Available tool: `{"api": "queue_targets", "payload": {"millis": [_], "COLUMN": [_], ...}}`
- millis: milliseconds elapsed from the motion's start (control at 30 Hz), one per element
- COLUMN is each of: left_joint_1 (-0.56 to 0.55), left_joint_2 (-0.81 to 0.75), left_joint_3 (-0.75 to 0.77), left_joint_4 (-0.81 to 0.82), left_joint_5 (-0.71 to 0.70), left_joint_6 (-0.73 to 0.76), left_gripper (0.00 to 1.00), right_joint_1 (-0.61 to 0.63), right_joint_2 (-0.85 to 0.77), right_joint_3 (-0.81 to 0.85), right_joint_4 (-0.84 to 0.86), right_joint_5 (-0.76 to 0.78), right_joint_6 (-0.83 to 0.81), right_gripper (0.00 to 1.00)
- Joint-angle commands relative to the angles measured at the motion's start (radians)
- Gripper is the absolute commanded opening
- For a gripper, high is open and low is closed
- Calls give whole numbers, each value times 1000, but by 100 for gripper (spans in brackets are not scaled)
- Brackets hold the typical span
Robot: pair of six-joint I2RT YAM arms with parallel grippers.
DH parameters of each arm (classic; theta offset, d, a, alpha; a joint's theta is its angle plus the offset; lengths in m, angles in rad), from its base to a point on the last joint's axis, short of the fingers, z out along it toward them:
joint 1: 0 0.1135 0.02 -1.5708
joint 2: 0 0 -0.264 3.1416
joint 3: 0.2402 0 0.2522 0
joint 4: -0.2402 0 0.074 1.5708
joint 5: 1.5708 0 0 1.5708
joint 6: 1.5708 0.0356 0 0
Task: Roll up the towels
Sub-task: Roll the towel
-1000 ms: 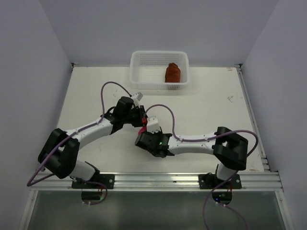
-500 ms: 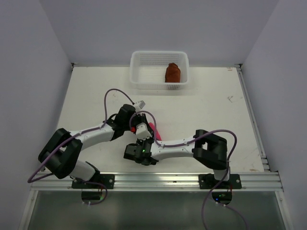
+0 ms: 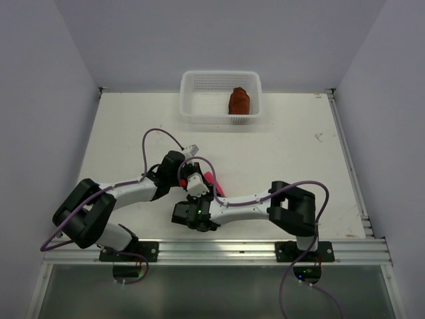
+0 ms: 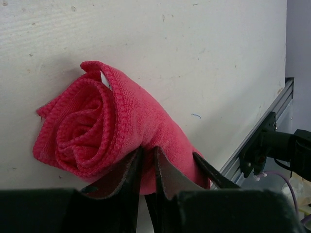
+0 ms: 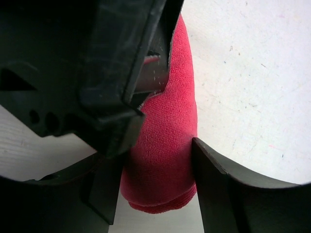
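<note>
Checking in from my remote seat: the pink towel (image 4: pixel 97 131) is lying on the bench (image 3: pixel 285 153) as a fairly tight roll, and on the left wrist cam I can see the spiral of layers at its end facing me. It sits a bit left of centre in the near half of the bench, not far from the rail (image 3: pixel 219 251) at the front, with both arms bent in over it. The left gripper (image 4: pixel 148 155) is down to a narrow gap and looks clamped on a fold of cloth along the side of the roll, with pink showing right between the two fingers. The right gripper (image 5: pixel 158 155) comes in from the other side with its jaws set about as wide as the roll, one finger on each side and both right up against the cloth. Honestly I can't tell from the right wrist cam whether it's squeezing or just sitting loose around it. The two grippers are crowded together, and the left one fills the upper left of the right wrist view. The brown towel (image 3: pixel 239 101) is in the right half of the basket (image 3: pixel 219 118) at the far edge of the bench, well apart from all this.
</note>
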Motion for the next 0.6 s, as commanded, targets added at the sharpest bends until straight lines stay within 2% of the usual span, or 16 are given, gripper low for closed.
{"api": "queue_targets", "payload": {"millis": [0, 333, 400, 467, 567], "left_joint_1": [-14, -14, -12, -12, -14], "left_joint_2": [5, 17, 17, 14, 11], "left_joint_3": [-52, -60, -63, -66, -69], "left_joint_4": [-56, -59, -57, -59, -60], "left_joint_5": [-22, -30, -33, -33, -35], "left_joint_6": [7, 6, 4, 1, 0], "left_gripper": [20, 20, 19, 19, 19], "right_joint_1": [2, 0, -6, -23, -76], "right_joint_2": [-104, -322, -348, -390, -430], "right_joint_3": [-47, -182, -195, -215, -240], "right_joint_4": [114, 274, 301, 323, 369], "right_joint_5": [-53, -168, -197, -247, -351], "right_joint_6": [-30, -112, -119, -125, -135], "right_gripper": [61, 72, 78, 86, 86]}}
